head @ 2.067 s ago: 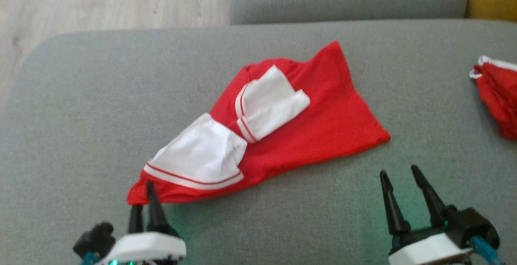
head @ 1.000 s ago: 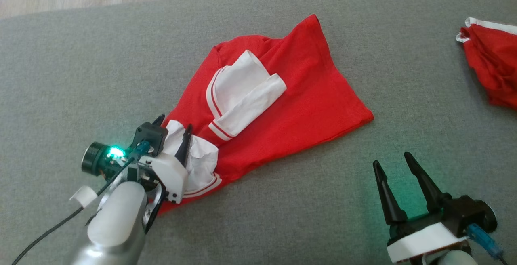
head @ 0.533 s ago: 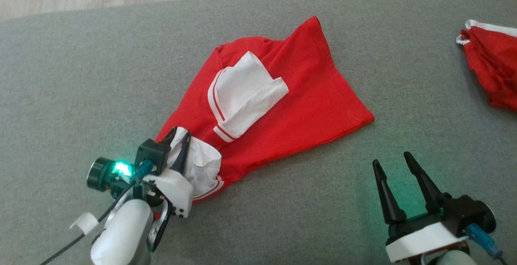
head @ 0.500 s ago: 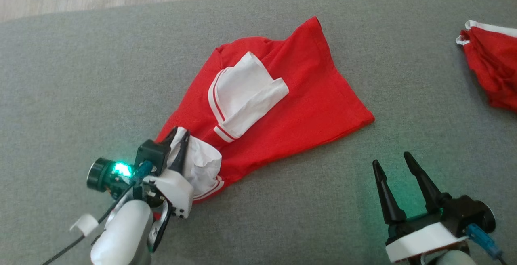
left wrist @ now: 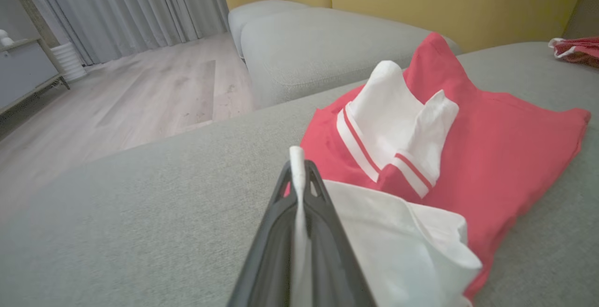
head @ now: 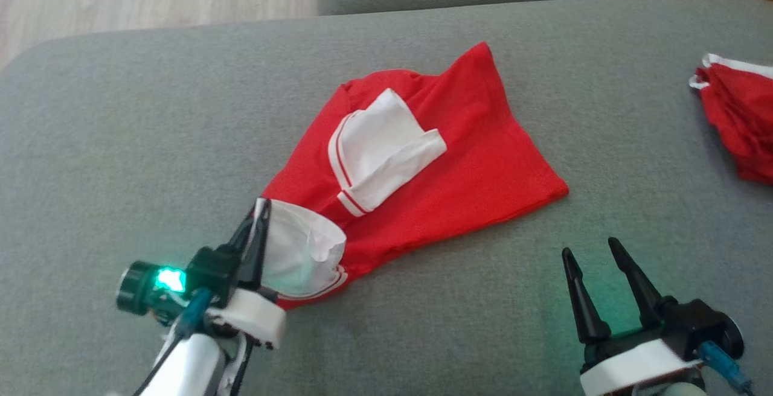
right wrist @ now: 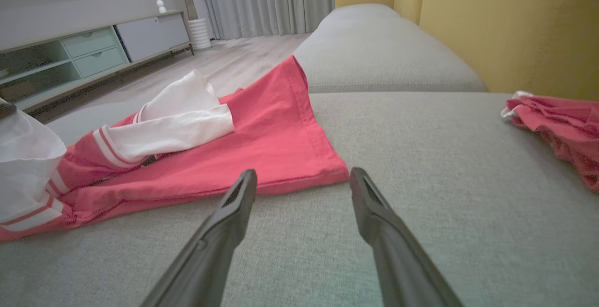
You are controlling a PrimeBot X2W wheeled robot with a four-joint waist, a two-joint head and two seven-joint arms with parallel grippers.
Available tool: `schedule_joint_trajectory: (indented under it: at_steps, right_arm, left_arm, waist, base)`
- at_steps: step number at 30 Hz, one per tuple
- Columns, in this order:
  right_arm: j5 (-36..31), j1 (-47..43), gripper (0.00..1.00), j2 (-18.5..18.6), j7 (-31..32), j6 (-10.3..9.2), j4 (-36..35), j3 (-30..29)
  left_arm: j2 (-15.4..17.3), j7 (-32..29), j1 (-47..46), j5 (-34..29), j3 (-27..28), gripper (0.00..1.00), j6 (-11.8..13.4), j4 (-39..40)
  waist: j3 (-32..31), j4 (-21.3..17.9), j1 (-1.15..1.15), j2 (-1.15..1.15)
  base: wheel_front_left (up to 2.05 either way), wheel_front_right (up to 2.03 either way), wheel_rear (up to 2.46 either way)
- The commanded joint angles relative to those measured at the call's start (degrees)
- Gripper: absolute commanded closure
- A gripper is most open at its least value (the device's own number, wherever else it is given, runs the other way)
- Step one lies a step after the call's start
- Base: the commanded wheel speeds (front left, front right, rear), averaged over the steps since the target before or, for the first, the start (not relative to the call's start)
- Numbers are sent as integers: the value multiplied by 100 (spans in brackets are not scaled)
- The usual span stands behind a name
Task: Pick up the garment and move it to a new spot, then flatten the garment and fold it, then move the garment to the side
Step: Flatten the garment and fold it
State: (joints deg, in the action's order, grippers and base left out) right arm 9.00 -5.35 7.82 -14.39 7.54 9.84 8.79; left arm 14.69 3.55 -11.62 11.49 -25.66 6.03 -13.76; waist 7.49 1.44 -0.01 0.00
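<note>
Now my left hand (head: 258,218) pinches the garment (head: 477,166) by its white sleeve (head: 299,251), long axis running ahead-right, hem corner (head: 558,191) near, ahead-left of my open, empty right hand (head: 589,246).

We see a broad grey upholstered cushion (head: 121,130) carrying everything here. On it lies the garment (head: 477,160), red with white striped sleeves, spread mostly flat near the middle, one sleeve folded across its body. Well apart, far to our right, we find a second red garment (head: 740,124), crumpled, with white trim.
</note>
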Motion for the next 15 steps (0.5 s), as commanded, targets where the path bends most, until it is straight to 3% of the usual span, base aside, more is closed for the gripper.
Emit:
schedule_joint_trajectory:
  at_steps: [1,8,15]
  right_arm:
    - [0,87,0,78,-61,-5,-128,92]
    - [87,415,0,413,-61,-5,410,164]
    - [187,1122,0,767,36,-5,1273,265]
  left_arm:
    - [204,93,-149,-57,300,100,49,263]
    - [503,315,-93,-159,514,100,242,860]
    - [648,315,-239,-181,577,100,252,1041]
  waist:
    - [-14,55,1,0]
    - [65,330,1,0]
    - [195,520,1,0]
  base:
    - [0,0,0]
    - [0,0,0]
    - [0,0,0]
